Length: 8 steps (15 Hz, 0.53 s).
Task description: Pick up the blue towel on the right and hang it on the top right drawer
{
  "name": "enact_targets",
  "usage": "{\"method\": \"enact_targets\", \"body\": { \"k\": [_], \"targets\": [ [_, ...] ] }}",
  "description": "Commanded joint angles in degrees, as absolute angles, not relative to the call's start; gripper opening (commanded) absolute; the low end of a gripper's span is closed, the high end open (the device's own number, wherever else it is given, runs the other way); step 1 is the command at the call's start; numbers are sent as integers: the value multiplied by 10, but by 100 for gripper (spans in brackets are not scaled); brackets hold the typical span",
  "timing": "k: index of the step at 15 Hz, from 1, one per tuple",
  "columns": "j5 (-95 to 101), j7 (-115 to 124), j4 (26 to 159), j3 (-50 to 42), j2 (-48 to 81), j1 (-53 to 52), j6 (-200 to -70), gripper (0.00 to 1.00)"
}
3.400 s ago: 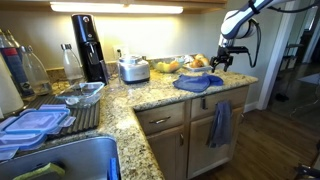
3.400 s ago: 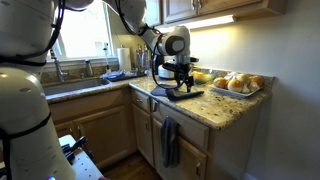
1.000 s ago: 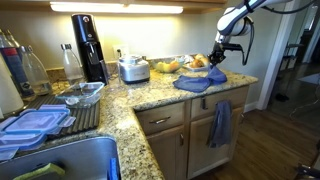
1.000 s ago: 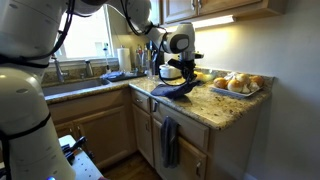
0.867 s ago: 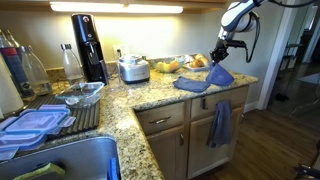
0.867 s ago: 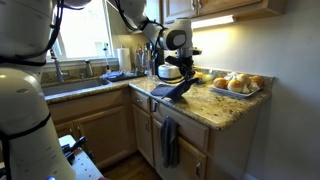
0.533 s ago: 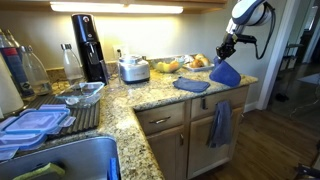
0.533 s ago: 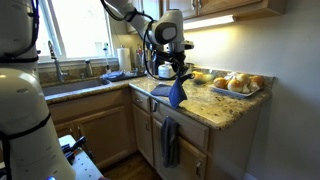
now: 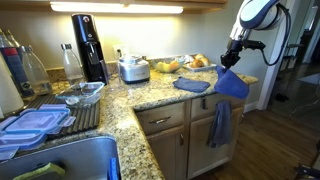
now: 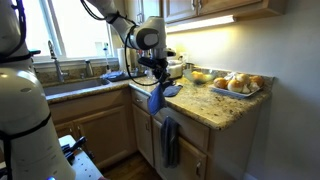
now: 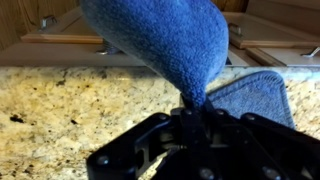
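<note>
My gripper is shut on a blue towel, which hangs in a bunch below it, just past the counter's right front edge. In the other exterior view the gripper holds the towel above the counter edge. The wrist view shows the towel pinched between the jaws of the gripper. A second blue towel lies flat on the granite counter. A darker towel hangs by the top right drawer.
A tray of bread and fruit sits at the counter's back. A steel countertop appliance and black soda maker stand further left, with a dish rack and sink. Open floor lies beyond the counter.
The gripper lifted the towel off the counter and carried it outward past the counter's front edge; it now hangs free. The other towel stayed flat on the counter.
</note>
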<state>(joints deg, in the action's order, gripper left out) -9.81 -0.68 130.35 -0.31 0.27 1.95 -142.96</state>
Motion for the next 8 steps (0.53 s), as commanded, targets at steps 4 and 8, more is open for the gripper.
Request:
{"method": "enact_targets", "body": {
  "k": [4, 8],
  "targets": [
    [-93, -11, 1408, 7, -70, -3, -1481, 8],
    [-96, -6, 1365, 5, -27, -3, -1459, 10]
  ]
}}
